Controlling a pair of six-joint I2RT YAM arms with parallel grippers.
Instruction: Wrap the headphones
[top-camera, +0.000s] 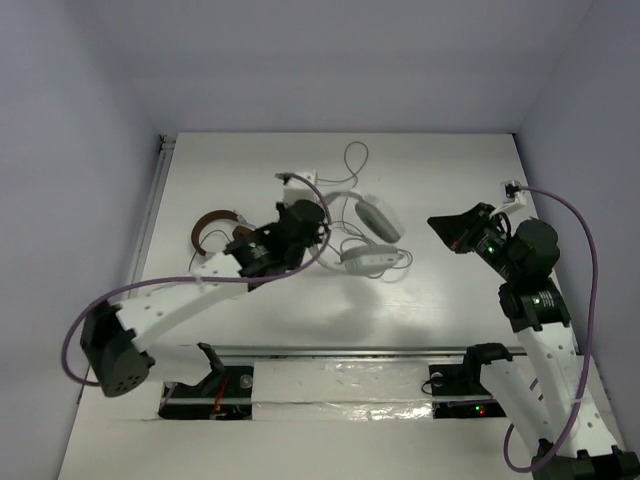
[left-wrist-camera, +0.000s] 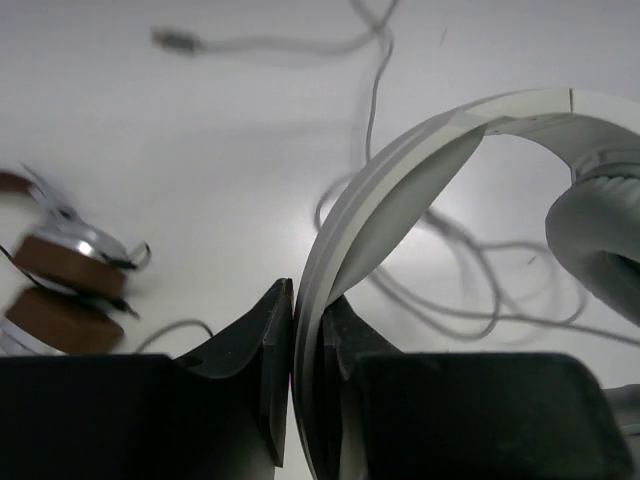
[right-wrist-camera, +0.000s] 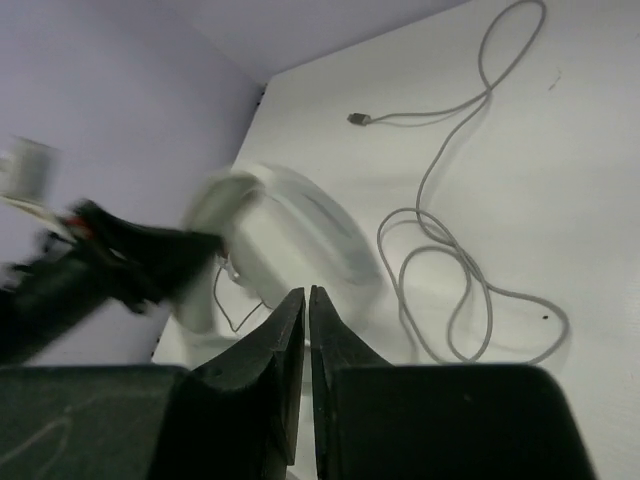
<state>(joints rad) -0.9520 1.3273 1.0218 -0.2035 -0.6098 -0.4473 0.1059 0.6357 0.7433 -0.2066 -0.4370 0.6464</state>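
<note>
Gripping the headphones (left-wrist-camera: 400, 170) by the headband, the left gripper (left-wrist-camera: 305, 300) has its jaws pinched hard against both faces of the white band; one grey earcup (left-wrist-camera: 595, 240) hangs off the band's far end. Mid-table (top-camera: 440, 170) is where the set hangs, raised well off the surface. The cable (right-wrist-camera: 440, 235) lies slack beside the headphones in loose loops, its plug (right-wrist-camera: 358, 119) well beyond them toward the back wall. No turn of cable around band or cups that I can see. The right gripper (right-wrist-camera: 307, 300) hovers to the right of the headphones, jaws closed on nothing, apart from the cable. The brown-banded headphones (top-camera: 215, 228) lie on the opposite side of the white set, untouched. Judgement: early stage. The hold is secured, the wrapping itself not begun; all the cable is left to gather and wind.
</note>
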